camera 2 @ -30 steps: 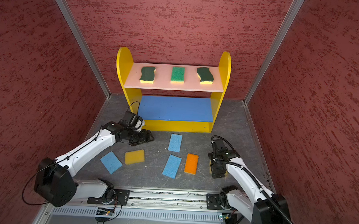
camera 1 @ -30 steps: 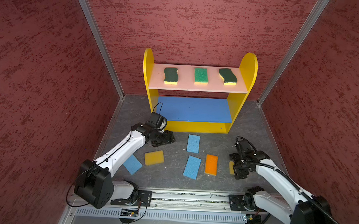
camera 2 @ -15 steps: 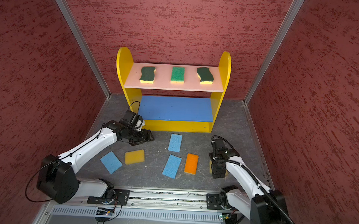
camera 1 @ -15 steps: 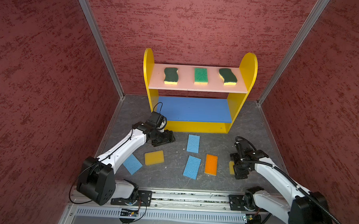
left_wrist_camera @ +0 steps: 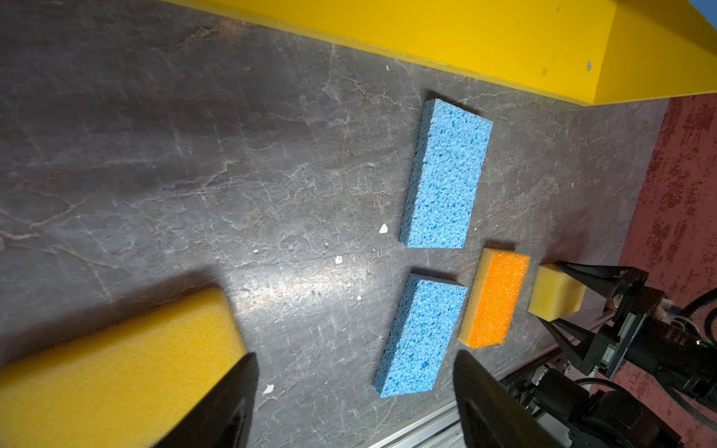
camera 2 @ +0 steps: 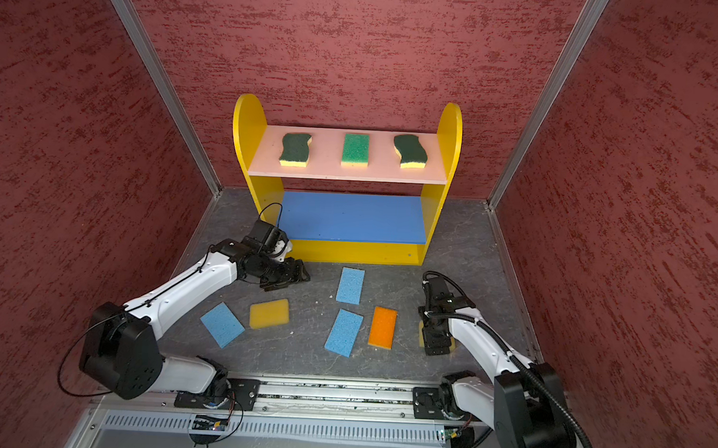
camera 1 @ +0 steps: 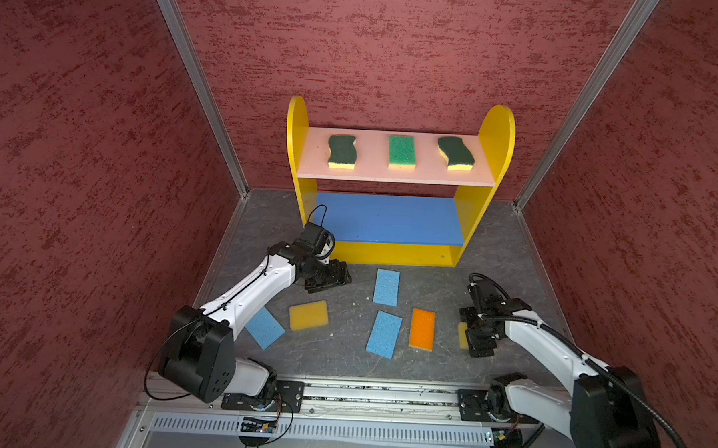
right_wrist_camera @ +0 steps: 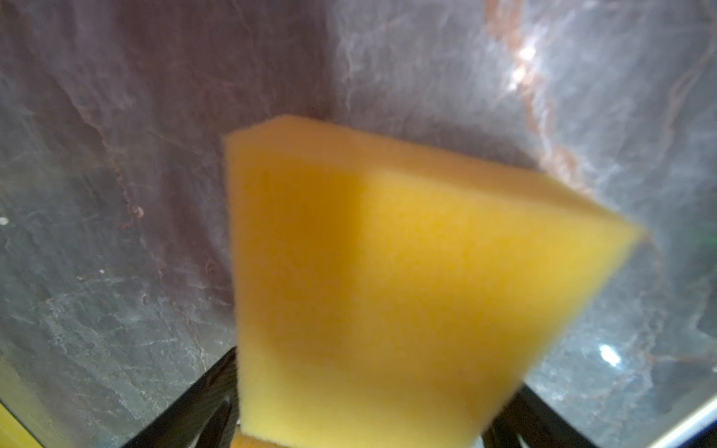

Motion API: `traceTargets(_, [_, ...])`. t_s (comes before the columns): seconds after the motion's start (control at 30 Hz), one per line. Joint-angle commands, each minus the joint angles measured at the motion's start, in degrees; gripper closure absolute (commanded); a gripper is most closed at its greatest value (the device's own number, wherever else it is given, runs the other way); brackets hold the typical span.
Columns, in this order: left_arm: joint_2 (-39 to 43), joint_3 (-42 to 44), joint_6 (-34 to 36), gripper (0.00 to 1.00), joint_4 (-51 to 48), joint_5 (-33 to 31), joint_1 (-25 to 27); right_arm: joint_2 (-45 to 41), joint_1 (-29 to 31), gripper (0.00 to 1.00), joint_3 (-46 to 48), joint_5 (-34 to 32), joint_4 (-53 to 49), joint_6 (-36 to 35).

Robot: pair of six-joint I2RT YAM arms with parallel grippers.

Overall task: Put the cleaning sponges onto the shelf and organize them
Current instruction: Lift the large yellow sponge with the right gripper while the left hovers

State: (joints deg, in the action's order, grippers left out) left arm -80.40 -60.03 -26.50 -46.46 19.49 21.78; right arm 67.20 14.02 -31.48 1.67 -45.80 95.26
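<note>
In a top view, the right gripper [camera 1: 482, 342] sits over a yellow sponge [camera 1: 462, 335] on the floor, well short of the shelf [camera 1: 393, 253].

In the left wrist view, its jaws are spread across the sponge's width without visibly squeezing. The left gripper [left_wrist_camera: 353, 370] is farther off, its jaws parted and holding nothing.

In the right wrist view, the sponge runs lengthwise away between the jaws.

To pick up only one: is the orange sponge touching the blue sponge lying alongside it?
Apart. Both top views show a strip of bare grey surface between the orange sponge and the blue sponge.

Three sponges [camera 1: 401, 151] on shelf [camera 1: 496, 135] top
</note>
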Motion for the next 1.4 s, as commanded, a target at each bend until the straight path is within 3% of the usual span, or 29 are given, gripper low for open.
traceTargets(0.0, [-0.77, -1.91, 0.93, 0.21, 0.49, 0.90, -0.38, 1.49, -0.50, 0.11, -0.07, -1.30, 0.34, -1.05])
traceTargets(0.1, [-1.22, -2.08, 0.85, 0.20, 0.56, 1.08, -0.34, 3.75, -0.53, 0.13, -0.12, -0.73, 0.56, -2.71])
traceTargets(0.3, [-1.10, -2.65, 0.74, 0.21, 0.20, 1.17, -0.34, 6.36, -0.50, 0.27, 0.44, 0.73, 1.07, -6.66])
traceTargets(0.47, [-0.20, -2.61, 0.40, 0.21, -0.30, 0.73, -0.36, 3.91, -0.54, 0.38, 0.86, -1.49, 0.93, -9.28])
traceTargets(0.67, [0.82, -2.47, -0.61, 0.21, 0.04, 0.52, 0.14, 2.14, -0.51, 0.46, -0.70, -4.47, 0.62, -18.09])
traceTargets(1.1, [2.67, -2.46, -1.80, 0.21, -0.97, -1.13, 1.86, 1.33, 0.58, 0.54, -3.79, -3.60, 1.45, -36.68])
traceTargets(1.37, [3.31, -3.41, -3.02, 0.21, -0.76, -1.85, 3.36, 1.00, 2.63, 0.53, -5.62, 4.61, 4.34, -45.04])
